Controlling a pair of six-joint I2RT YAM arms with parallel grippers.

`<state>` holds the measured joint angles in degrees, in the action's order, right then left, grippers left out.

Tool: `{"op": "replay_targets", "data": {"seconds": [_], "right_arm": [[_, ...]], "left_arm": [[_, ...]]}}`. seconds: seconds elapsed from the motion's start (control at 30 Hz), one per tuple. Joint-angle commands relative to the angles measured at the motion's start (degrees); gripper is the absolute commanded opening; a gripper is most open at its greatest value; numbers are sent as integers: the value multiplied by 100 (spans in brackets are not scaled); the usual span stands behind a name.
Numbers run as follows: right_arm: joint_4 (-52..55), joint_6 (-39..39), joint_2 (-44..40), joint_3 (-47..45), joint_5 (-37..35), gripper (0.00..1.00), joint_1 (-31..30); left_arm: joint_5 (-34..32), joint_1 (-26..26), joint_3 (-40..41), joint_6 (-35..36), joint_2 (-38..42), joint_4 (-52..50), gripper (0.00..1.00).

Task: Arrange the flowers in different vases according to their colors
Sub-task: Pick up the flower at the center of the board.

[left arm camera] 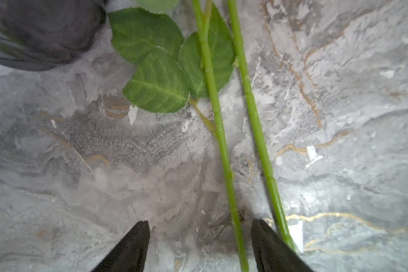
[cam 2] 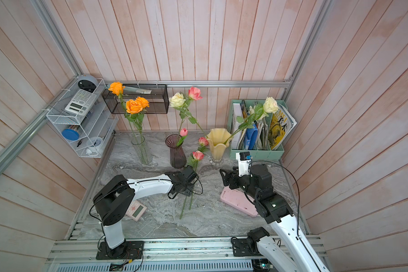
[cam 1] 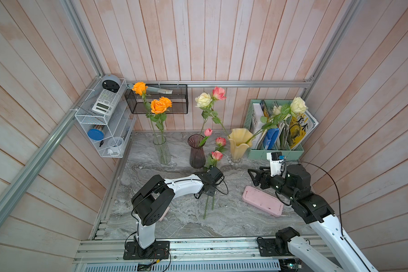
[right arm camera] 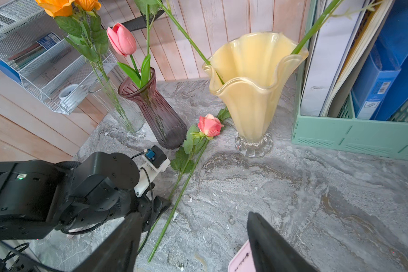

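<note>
The two pink roses [cam 1: 217, 155] lie flat on the table [cam 1: 174, 212]. Their heads rest between the dark purple ribbed vase [cam 1: 196, 150] and the pale yellow ruffled vase [cam 1: 239, 143], and their green stems [left arm camera: 222, 146] run nearly parallel, just apart, toward the robot's side. As artificial flowers they are probably light, with thin, smooth, springy stems weighted at one end by head and leaves [left arm camera: 156, 70]. A pinch on the bare stem just below the leaves should keep the bloom from swinging. With the stems so close together, a closing pinch could catch both or roll one aside. The pink tulip [cam 1: 208, 132] standing in the purple vase suggests that vase is where they belong.

The left end effector [left arm camera: 198, 222] points down over the stems with its fingers spread. One stem lies between them, close to one finger, and the other passes outside. The left arm reaches low and forward, forearm nearly level, wrist bent down. The right end effector [right arm camera: 193, 214] hangs empty with its jaws apart, near the flat pink case [cam 1: 262, 203]. It is aimed toward the vases, and its arm is folded at the elbow.
</note>
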<state>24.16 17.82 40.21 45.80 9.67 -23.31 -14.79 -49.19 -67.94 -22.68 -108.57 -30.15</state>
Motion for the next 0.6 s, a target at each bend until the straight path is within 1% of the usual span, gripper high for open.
{"op": "replay_targets", "data": {"seconds": [0.0, 0.1, 0.2, 0.27, 0.5, 0.57], "right_arm": [[111, 65, -87, -97, 87, 77, -76], [94, 72, -136, -184, 53, 77, -97], [59, 81, -179, -271, 99, 77, -123], [55, 85, -197, -317, 88, 76, -154], [2, 306, -217, -524, 233, 76, -322], [11, 372, -168, -565, 248, 76, -436]], "left_arm": [[198, -25, -248, 78, -201, -238, 65], [334, -21, -402, 94, -401, -390, 55], [447, -19, -411, 85, -477, -378, 52], [476, -19, -444, 83, -552, -401, 45], [663, -9, -390, -41, -702, -276, 11], [644, -12, -344, -77, -657, -253, 7]]}}
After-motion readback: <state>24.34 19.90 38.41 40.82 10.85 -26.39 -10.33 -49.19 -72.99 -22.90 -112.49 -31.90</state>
